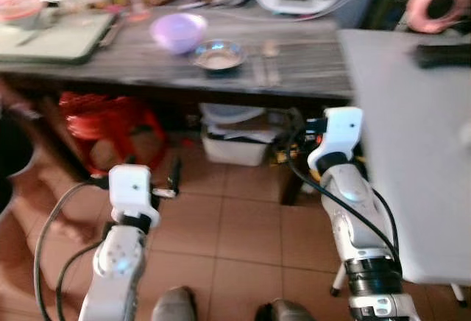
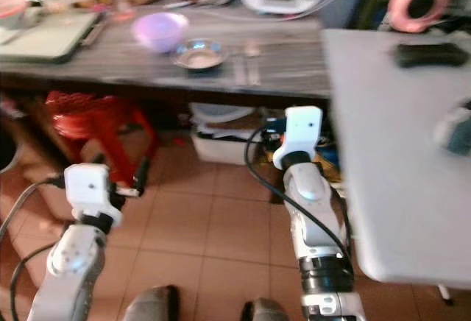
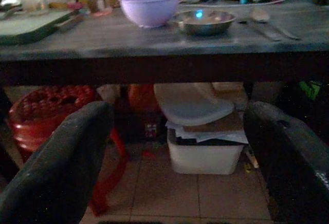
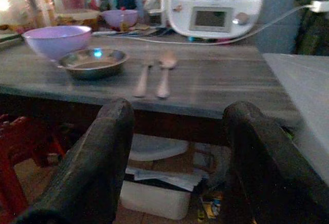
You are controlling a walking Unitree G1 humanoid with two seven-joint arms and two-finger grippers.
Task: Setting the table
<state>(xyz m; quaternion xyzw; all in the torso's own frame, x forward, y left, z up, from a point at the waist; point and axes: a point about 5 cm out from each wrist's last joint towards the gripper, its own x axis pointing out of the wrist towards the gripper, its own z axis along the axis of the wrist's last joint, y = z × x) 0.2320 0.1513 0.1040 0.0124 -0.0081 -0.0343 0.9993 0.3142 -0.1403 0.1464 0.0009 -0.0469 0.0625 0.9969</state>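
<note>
Table (image 1: 309, 63) carries purple bowl (image 1: 178, 31), steel dish (image 1: 218, 55) and spoon (image 4: 166, 75); left gripper (image 3: 177, 147) and right gripper (image 4: 177, 147) hover below, jaws apart, empty.

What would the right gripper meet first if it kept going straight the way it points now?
Probably the front edge of the dark wooden table, which lies between the open fingers of the right gripper in its wrist view. The spoon and metal bowl sit higher, on top. Depth is unclear, so it might pass underneath instead.

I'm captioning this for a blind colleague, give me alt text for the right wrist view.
The open right gripper faces a grey wooden table holding a purple bowl, a metal dish and two utensils, with a white kitchen appliance behind.
</note>
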